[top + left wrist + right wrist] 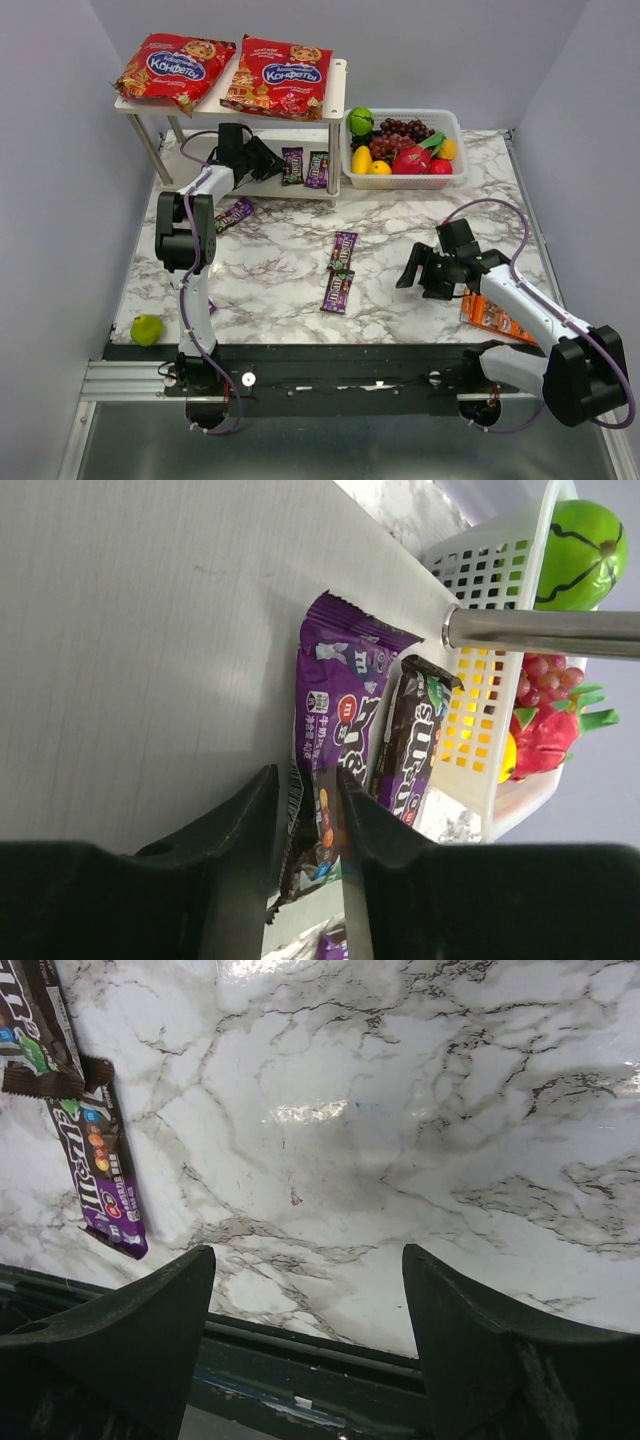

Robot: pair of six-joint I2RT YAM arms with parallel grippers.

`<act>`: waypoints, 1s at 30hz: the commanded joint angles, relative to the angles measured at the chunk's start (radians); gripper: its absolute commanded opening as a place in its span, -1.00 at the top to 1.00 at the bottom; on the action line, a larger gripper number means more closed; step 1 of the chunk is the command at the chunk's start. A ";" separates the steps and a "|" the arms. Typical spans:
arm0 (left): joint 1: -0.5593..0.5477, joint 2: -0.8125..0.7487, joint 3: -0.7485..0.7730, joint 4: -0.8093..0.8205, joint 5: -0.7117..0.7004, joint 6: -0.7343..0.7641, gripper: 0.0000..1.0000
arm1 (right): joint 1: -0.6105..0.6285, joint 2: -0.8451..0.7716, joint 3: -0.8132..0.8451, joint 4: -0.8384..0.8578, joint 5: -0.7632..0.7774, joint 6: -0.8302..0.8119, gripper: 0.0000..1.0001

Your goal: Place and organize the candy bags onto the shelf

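Two red candy bags (175, 66) (279, 76) lie side by side on the top board of the white shelf (337, 92). On the lower board lie two small purple-brown packets (292, 165) (317, 170). My left gripper (272, 160) reaches in under the top board. In the left wrist view it (306, 780) is partly open at the near end of the purple packet (335, 715), which lies beside the darker one (410, 745). One packet (235, 213) lies by the shelf's left legs, and two more (343, 250) (337, 290) at mid-table. My right gripper (412, 272) (308, 1255) is open and empty over bare marble.
A white fruit basket (452, 125) (480, 570) stands right of the shelf, close to its metal leg (540, 632). An orange packet (495, 315) lies under my right arm. A green fruit (147, 329) sits at the front left edge. The two mid-table packets also show in the right wrist view (100, 1175) (35, 1030).
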 commanded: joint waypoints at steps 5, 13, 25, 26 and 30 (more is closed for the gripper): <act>0.017 -0.088 -0.078 0.027 0.004 -0.014 -0.25 | -0.005 -0.045 -0.030 0.004 -0.004 0.012 -0.68; 0.023 -0.231 -0.268 0.122 0.028 -0.068 -0.34 | -0.005 -0.074 -0.057 0.010 -0.027 0.021 -0.68; -0.179 -0.548 -0.673 0.026 -0.028 0.101 -0.38 | -0.007 -0.116 -0.135 0.027 -0.078 0.026 -0.68; -0.204 -0.564 -0.691 0.007 -0.042 0.115 -0.38 | -0.005 -0.120 -0.138 0.028 -0.078 0.024 -0.68; -0.319 -0.620 -0.786 -0.039 -0.065 0.138 -0.39 | -0.005 -0.131 -0.146 0.020 -0.087 0.018 -0.68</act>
